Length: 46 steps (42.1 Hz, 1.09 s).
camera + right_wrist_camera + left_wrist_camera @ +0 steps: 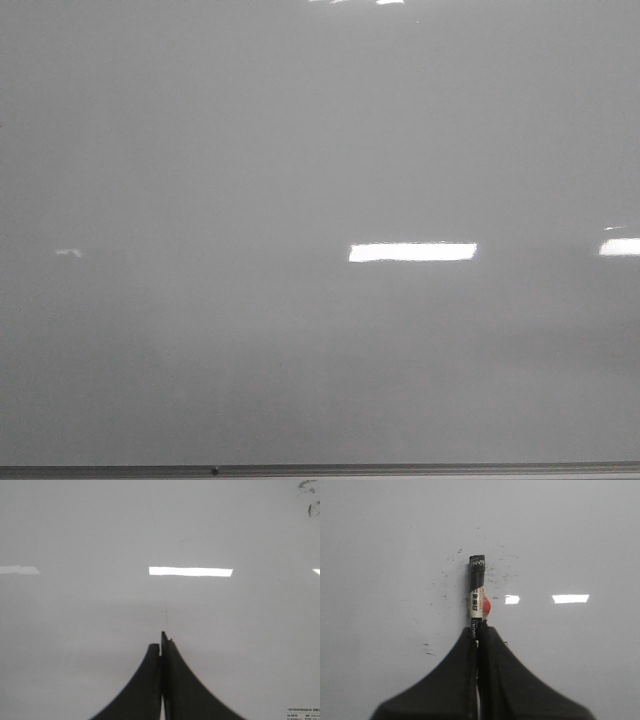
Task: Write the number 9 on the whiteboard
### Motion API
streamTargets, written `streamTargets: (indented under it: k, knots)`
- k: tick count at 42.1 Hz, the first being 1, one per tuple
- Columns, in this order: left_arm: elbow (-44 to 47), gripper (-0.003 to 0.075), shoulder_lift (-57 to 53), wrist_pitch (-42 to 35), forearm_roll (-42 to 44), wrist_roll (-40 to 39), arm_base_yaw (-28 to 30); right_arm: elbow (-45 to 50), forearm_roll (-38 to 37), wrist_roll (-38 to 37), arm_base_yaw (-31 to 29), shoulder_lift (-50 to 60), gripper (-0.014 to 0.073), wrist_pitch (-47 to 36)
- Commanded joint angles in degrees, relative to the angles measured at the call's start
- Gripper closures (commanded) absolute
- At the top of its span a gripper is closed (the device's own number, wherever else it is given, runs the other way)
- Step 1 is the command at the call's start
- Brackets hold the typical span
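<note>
Front view shows only the whiteboard (300, 150), a glossy pale grey sheet that fills the picture, with bright rectangular light reflections across its middle and a thin grey metal strip (400, 468) along its bottom edge; neither arm and no drawn figure appears on it from this angle, so the number 9 is not to be seen anywhere. Left wrist view has the left pincer (478, 630) pressed together on a marker (477, 595), the 2 dark fingers (455, 680) meeting around its lower barrel with no gap between them. The marker has a black cap end, a white label with printed characters and a small red patch beside the label, and it points out over the whiteboard (380, 555). Around its tip the surface carries faint scattered black specks and short smudges (450, 587), none of which forms a readable figure. Whether the tip touches the board cannot be told. Right wrist view has the right pincer (161, 647) closed tight on nothing, its fingers (190, 690) flush together before the whiteboard (75, 530), with a few dark smudges (309, 500) near one corner of that picture and a small printed label (302, 714) at another.
</note>
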<state>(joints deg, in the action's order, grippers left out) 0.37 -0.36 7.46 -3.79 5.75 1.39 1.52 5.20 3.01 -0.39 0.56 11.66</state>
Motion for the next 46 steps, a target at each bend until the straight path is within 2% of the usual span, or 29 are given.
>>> streamTargets:
  k: [1, 25, 31, 36, 39, 46]
  knots:
    - [0.1, 0.0739, -1.0, -5.2, -0.1, -0.5, 0.0, -0.2, 0.1, 0.3, 0.0, 1.1, 0.0664, -4.8]
    - [0.1, 0.0739, -1.0, -5.2, -0.1, -0.5, -0.8, -0.2, 0.2, 0.3, 0.0, 1.1, 0.0664, -5.1]
    - [0.1, 0.0739, -1.0, -10.9, -0.8, -0.5, -0.8, -0.6, 0.7, 0.3, 0.0, 1.1, 0.0664, -8.6]
    - [-2.1, 0.0739, -1.0, -15.8, -1.6, -0.5, -0.8, -4.2, 0.8, 0.3, 0.0, 1.1, 0.0664, -7.5]
    - [-5.9, 0.0739, -0.9, -14.3, -1.6, -0.5, -0.8, -7.9, 0.8, 0.3, 0.0, 1.1, 0.0664, -4.5]
    - [-16.3, 0.0739, 3.2, -1.7, -1.6, -0.5, -0.8, -19.2, 0.8, 0.3, 0.0, -2.6, 0.0664, 4.4]
